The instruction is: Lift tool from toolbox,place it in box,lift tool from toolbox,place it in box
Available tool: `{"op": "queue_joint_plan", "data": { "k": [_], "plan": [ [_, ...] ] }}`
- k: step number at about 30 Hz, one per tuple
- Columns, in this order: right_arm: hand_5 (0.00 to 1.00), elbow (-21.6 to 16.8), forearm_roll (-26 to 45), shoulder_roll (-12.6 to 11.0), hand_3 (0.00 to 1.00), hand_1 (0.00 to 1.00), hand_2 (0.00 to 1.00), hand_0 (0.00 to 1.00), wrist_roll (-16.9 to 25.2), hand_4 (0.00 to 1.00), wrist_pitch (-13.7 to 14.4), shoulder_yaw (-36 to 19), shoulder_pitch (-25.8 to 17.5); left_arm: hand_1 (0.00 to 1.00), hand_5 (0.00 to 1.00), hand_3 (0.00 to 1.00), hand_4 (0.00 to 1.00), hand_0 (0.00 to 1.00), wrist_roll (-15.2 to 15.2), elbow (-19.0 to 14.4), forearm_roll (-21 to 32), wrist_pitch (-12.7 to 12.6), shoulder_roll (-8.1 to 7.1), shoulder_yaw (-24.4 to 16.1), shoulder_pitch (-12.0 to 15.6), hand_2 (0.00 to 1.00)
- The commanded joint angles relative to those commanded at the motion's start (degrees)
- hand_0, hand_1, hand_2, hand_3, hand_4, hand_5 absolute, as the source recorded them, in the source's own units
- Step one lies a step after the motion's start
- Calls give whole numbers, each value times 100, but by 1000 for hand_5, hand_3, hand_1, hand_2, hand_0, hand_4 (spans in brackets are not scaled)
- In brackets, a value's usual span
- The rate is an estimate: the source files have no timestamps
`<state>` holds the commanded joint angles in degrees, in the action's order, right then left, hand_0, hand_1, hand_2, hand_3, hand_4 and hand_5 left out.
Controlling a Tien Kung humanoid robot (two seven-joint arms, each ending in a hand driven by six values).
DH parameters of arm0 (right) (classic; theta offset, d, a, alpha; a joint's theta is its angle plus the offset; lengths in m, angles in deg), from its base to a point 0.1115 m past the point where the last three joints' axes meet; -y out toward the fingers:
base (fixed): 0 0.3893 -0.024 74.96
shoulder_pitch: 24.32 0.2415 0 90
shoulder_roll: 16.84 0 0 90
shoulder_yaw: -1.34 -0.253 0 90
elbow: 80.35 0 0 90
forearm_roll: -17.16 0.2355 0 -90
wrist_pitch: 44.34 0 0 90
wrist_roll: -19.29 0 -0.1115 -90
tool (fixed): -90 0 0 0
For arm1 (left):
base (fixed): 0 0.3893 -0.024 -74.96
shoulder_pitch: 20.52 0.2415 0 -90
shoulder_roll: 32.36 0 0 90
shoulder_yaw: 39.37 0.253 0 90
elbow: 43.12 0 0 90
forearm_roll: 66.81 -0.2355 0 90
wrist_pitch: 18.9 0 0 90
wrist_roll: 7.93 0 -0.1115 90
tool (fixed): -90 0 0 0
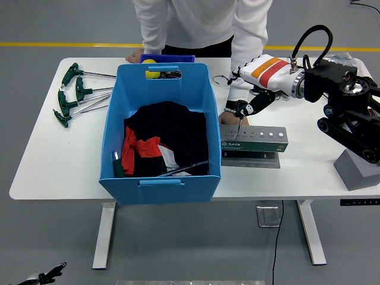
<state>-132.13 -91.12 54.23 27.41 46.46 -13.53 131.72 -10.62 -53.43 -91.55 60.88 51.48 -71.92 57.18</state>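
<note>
The right hand [252, 95] comes in from the right w/ its fingers pinched on a green-handled tool [240, 111]. The tool hangs just above the left end of the gray tool stand [254, 140], beside the big blue box [161, 130]. A person's hand [228, 118] is right behind the left end of the stand. Four more green tools [74, 92] lie at the far left.

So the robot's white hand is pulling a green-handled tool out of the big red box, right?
Not quite. The head view shows the robot's right hand gripping the green-handled tool over the grey metal tool holder, not a red box. The big plastic box beside it is blue and holds dark and red cloth.
</note>
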Motion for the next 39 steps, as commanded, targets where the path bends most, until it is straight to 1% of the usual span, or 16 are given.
{"op": "queue_joint_plan", "data": {
  "k": [1, 5, 6, 7, 11, 12, 17, 18, 23, 24, 29, 30, 32, 39],
  "plan": [
    [551, 104, -10, 66, 571, 695, 723, 774, 11, 998, -38, 65, 45, 897, 569, 642, 757, 896, 7, 0, 27, -1, -3, 30, -12, 871],
    [551, 324, -68, 237, 571, 695, 723, 774, 49, 998, -142, 256, 155, 897, 569, 642, 757, 896, 23, 0, 91, -1, -14, 104, -47, 871],
    [532, 365, -80, 277, 545, 656, 678, 781, 54, 998, -155, 296, 175, 895, 567, 643, 757, 894, 25, 0, 97, -1, -16, 113, -55, 871],
    [532, 410, -87, 321, 545, 656, 678, 781, 59, 998, -168, 331, 192, 895, 567, 643, 757, 894, 27, 0, 104, -2, -18, 123, -64, 871],
    [532, 529, -65, 447, 545, 656, 678, 781, 66, 998, -216, 435, 228, 895, 567, 643, 757, 894, 29, 0, 110, -3, -23, 141, -87, 871],
    [516, 543, -65, 468, 533, 614, 652, 785, 61, 991, -237, 452, 233, 895, 570, 643, 758, 896, 28, 0, 104, -3, -24, 136, -91, 871],
    [516, 610, -25, 586, 533, 614, 652, 785, 23, 991, -296, 490, 219, 895, 570, 643, 758, 896, 33, 0, 103, -13, -29, 140, -113, 871],
    [489, 643, -5, 610, 486, 573, 604, 787, 20, 958, -301, 491, 214, 894, 567, 642, 757, 896, 36, 0, 113, -14, -30, 154, -120, 870],
    [489, 823, 36, 682, 486, 573, 604, 787, -4, 958, -375, 487, 182, 894, 567, 642, 757, 896, 49, 0, 153, -23, -31, 206, -144, 870],
    [443, 857, 52, 685, 460, 558, 593, 790, -9, 912, -392, 486, 168, 894, 567, 642, 758, 897, 50, 0, 149, -24, -32, 204, -155, 870],
    [443, 999, 126, 672, 460, 558, 593, 790, -11, 912, -464, 525, 109, 894, 567, 642, 758, 897, 39, 0, 33, -46, -22, 84, -179, 870],
    [408, 1025, 143, 673, 464, 552, 581, 791, -13, 881, -472, 533, 99, 894, 568, 641, 759, 899, 37, 0, 28, -47, -21, 83, -181, 869],
    [408, 1069, 183, 677, 464, 552, 581, 791, -18, 881, -478, 547, 75, 894, 568, 641, 759, 899, 29, 0, 9, -47, -18, 81, -184, 869],
    [405, 1066, 277, 727, 468, 551, 574, 791, -26, 877, -473, 641, 18, 894, 565, 642, 758, 902, 4, 0, -47, -42, -13, 59, -156, 868]
  ]
}}
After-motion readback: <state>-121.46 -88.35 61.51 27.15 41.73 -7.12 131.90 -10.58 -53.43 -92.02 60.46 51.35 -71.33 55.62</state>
